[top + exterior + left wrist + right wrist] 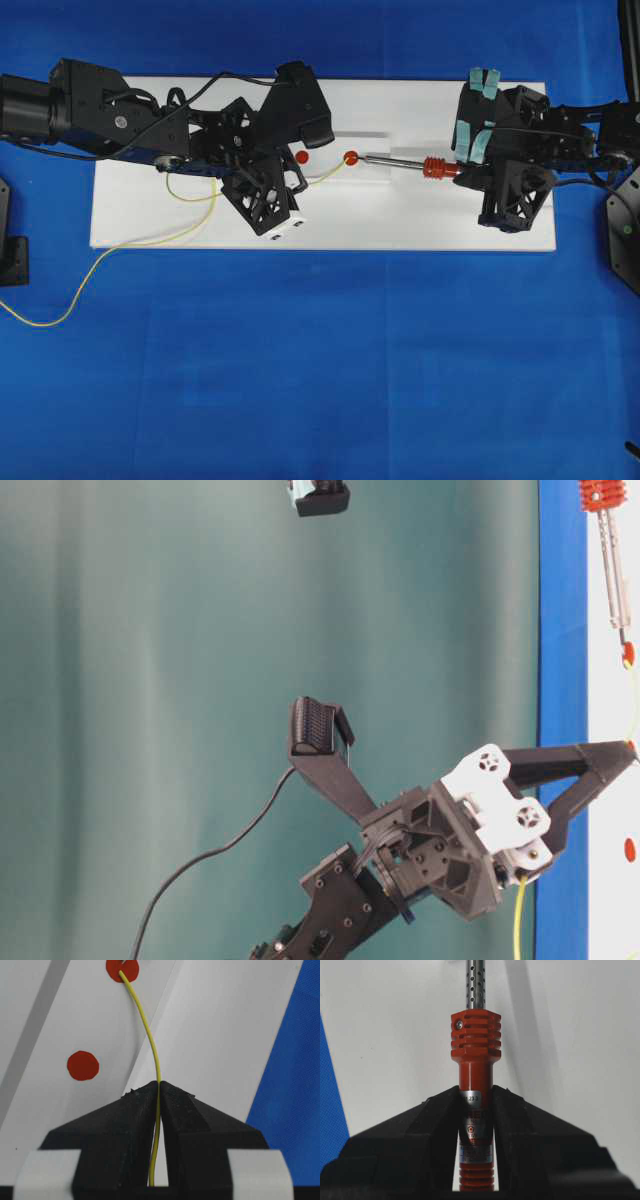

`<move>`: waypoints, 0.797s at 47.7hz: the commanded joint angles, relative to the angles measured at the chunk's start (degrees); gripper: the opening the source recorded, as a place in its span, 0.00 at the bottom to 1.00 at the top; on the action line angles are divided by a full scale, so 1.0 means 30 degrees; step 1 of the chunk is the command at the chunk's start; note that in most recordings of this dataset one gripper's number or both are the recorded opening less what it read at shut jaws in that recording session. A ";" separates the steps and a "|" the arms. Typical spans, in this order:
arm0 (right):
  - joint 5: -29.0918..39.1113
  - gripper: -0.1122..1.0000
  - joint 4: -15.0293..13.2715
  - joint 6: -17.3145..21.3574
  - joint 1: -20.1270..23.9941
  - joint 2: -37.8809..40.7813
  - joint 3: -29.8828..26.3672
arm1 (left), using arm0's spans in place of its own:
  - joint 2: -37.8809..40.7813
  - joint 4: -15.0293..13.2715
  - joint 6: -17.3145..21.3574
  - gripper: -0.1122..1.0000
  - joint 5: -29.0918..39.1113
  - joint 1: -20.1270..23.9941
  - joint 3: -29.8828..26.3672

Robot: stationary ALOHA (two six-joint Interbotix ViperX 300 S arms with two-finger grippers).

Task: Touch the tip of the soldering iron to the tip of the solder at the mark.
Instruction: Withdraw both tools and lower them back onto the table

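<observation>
Two tools clamped: left [159, 1091] pinching solder [145, 1025], right [476, 1097] pinching soldering iron [475, 1065].

Soldering iron [475, 1055] shaft cut off by top edge of right wrist view, tip unseen there, handle base hidden between gripper fingers, solder [120, 262] partly hidden beneath left arm overhead, tip contact too small to tell.

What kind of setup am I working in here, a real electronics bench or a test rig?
Likely a lab test rig, not a working bench: a plain white board with red dot marks lies on a blue cloth, against a plain teal backdrop. No circuit boards show.
</observation>
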 commanded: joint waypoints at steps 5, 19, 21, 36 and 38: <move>-0.0146 0.16 -0.0029 0.0029 0.0029 -0.0293 -0.0410 | -0.0674 0.0000 0.0029 0.12 0.0088 -0.0059 -0.0146; -0.0146 0.16 0.0000 0.0029 0.0029 -0.0293 -0.0439 | -0.3809 0.0000 -0.0117 0.12 0.0469 -0.0029 0.1406; -0.0176 0.16 0.0000 0.0029 0.0029 -0.0264 -0.0439 | -0.4395 0.0000 -0.0176 0.12 0.0469 -0.0059 0.1729; -0.0234 0.16 0.0000 0.0029 0.0029 -0.0264 -0.0439 | -0.7822 -0.0029 -0.0234 0.12 0.0205 -0.0381 0.4160; -0.0293 0.16 -0.0029 0.0029 0.0029 -0.0293 -0.0439 | -0.7910 -0.0029 -0.0264 0.12 0.0088 -0.0381 0.4336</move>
